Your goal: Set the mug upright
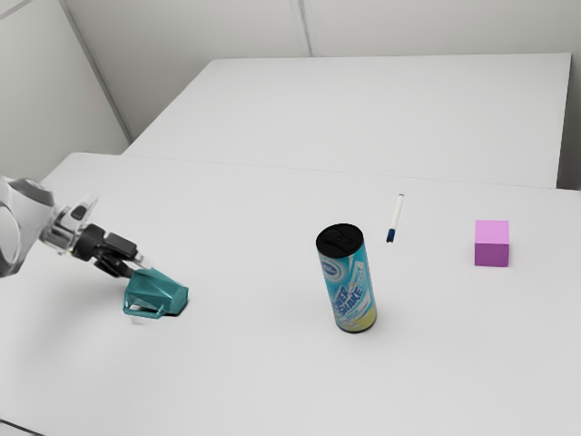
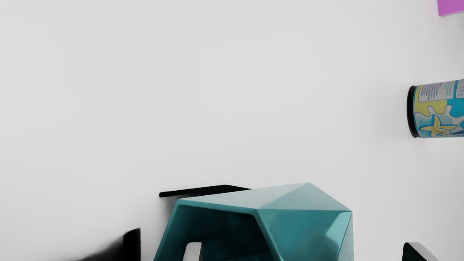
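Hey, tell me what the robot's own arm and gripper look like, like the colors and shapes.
The robot arm is white and light gray, with smooth, rounded housings and paler gray pieces near its wrist. At its end is a black, blocky gripper with two slim fingers, black with light gray toward the tips.

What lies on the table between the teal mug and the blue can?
Only bare white tabletop lies between the mug, which is on its side, and the upright can; the exterior view shows that.
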